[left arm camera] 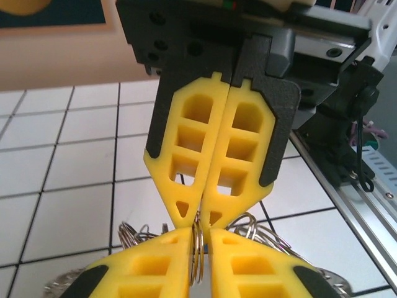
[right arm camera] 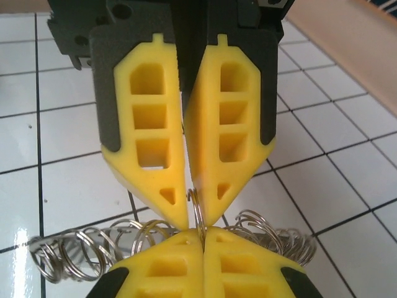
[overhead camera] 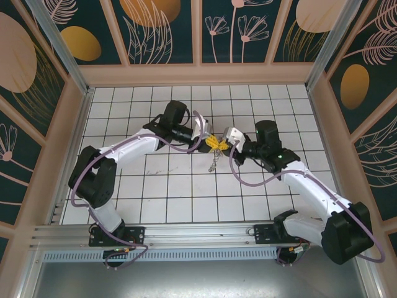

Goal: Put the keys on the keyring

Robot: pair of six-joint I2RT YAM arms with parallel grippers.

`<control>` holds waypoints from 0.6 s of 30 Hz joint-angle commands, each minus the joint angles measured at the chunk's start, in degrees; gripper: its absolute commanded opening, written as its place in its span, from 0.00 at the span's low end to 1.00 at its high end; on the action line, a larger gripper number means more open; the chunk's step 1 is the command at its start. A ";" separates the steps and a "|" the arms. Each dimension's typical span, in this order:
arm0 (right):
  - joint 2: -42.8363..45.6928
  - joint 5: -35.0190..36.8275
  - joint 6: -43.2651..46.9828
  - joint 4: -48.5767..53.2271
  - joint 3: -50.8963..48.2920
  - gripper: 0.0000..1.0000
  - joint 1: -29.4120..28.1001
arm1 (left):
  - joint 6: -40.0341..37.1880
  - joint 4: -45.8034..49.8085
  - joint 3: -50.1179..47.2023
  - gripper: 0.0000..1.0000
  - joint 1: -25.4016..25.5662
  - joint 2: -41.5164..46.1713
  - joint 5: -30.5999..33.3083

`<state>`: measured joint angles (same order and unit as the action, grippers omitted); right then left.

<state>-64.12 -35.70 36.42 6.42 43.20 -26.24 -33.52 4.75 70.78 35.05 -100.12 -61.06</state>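
keyring (right arm camera: 267, 234), blurry overhead, seems pinched by left end effector (left arm camera: 198, 236) and right end effector (right arm camera: 203, 234).

A white tiled table (overhead camera: 161, 186), ruled by dark grid lines, is enclosed by teal wall panels (overhead camera: 167, 31) painted with orange and peach plants, framed in pale wood.

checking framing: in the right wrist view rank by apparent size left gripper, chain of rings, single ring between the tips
1. left gripper, close to the camera, so it looks inflated
2. chain of rings, farther back
3. single ring, clearly smallest
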 commanded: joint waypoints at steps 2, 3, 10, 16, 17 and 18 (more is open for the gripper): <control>-0.60 3.78 3.11 1.69 5.29 0.00 -1.90 | -6.81 12.37 2.56 0.17 1.12 -2.44 2.26; -0.97 4.42 3.20 2.26 5.80 0.00 -2.23 | -7.60 13.77 3.13 0.18 1.08 -2.64 2.84; -2.60 5.37 3.54 2.81 7.76 0.00 -4.11 | -11.58 19.91 5.43 0.15 1.16 -4.21 5.11; -3.89 5.77 3.48 3.57 8.21 0.00 -4.72 | -8.77 15.09 5.15 0.00 1.17 -3.42 -0.03; -3.62 5.82 3.39 3.06 7.32 0.00 -4.49 | -6.51 11.40 3.89 0.00 1.17 -2.51 -1.15; -3.19 5.34 3.14 1.98 6.01 0.01 -3.99 | -3.20 6.58 2.16 0.00 1.23 -1.40 -2.57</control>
<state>-68.18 -28.64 38.94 15.07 47.88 -30.06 -41.47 17.93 75.26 35.27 -102.67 -57.74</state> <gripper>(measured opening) 0.052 0.057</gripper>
